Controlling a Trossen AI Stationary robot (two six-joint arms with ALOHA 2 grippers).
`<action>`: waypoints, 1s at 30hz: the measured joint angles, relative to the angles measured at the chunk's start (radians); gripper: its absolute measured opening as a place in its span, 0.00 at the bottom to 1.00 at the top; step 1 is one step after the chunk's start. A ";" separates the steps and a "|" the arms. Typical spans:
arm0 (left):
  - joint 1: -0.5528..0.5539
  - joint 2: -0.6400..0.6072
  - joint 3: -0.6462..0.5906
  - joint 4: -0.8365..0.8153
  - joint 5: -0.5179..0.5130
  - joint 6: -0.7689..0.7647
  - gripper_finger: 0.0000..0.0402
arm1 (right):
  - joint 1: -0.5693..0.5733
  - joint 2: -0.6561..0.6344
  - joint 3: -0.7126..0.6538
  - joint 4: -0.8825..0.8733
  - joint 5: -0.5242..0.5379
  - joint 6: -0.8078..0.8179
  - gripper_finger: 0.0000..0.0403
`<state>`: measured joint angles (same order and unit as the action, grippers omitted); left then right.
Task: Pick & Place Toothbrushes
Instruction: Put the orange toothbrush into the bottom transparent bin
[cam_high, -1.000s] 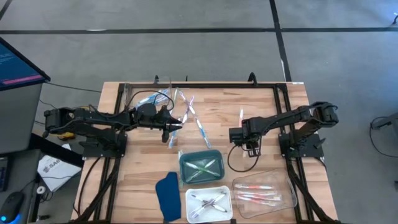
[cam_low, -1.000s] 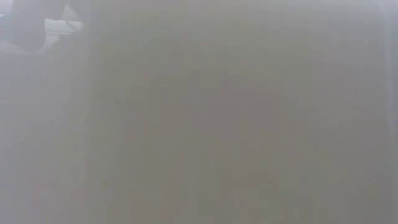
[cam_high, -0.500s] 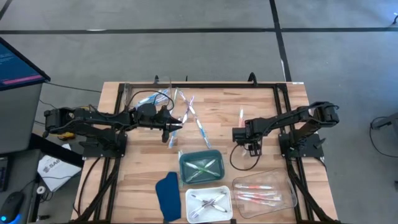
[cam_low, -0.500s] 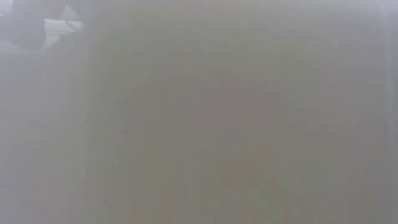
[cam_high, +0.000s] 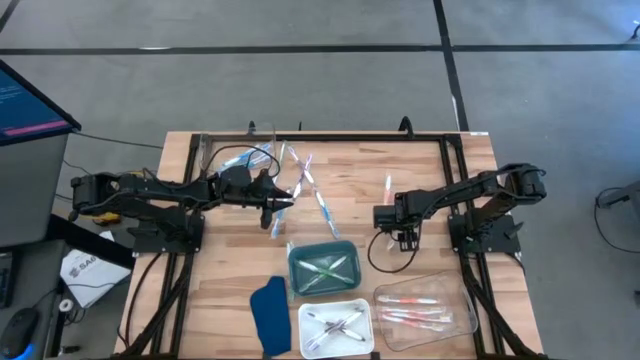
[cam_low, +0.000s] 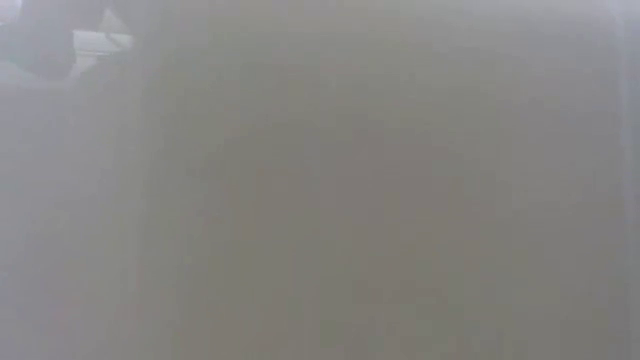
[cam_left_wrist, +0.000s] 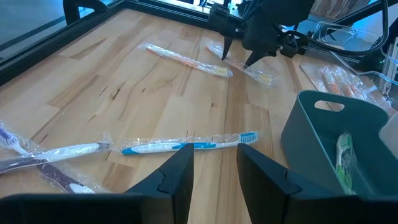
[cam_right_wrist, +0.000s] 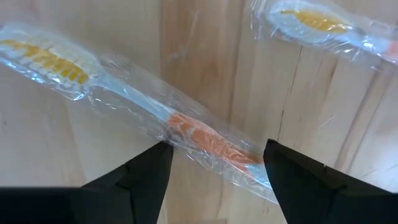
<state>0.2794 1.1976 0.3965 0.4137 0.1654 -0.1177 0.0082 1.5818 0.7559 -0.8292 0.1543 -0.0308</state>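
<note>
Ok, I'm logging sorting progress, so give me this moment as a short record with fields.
left gripper: open, above a wrapped blue toothbrush, holding nothing
right gripper: open, straddling a wrapped orange toothbrush on the table
teal tray: green toothbrushes inside
white tray: grey-purple toothbrushes inside
clear tray: pink-orange toothbrushes inside
low view: fogged, shows nothing

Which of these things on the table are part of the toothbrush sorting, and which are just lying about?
Part of the job:
- loose wrapped toothbrushes
- orange toothbrush under the right tool
- green bin
- white tray
- clear tray

Lying about:
- dark blue cloth
- monitor
</note>
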 joint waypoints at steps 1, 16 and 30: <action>0.000 0.000 0.000 0.000 0.000 0.000 0.29 | 0.000 0.000 0.000 0.003 -0.003 0.002 0.62; 0.000 0.000 0.000 0.000 0.000 0.000 0.29 | 0.002 0.001 0.000 0.014 -0.058 0.037 0.38; 0.000 0.000 0.000 0.000 0.000 0.000 0.29 | 0.040 0.002 0.002 0.007 -0.082 0.167 0.06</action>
<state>0.2798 1.1976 0.3965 0.4133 0.1653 -0.1177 0.0486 1.5839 0.7582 -0.8225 0.0723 0.1357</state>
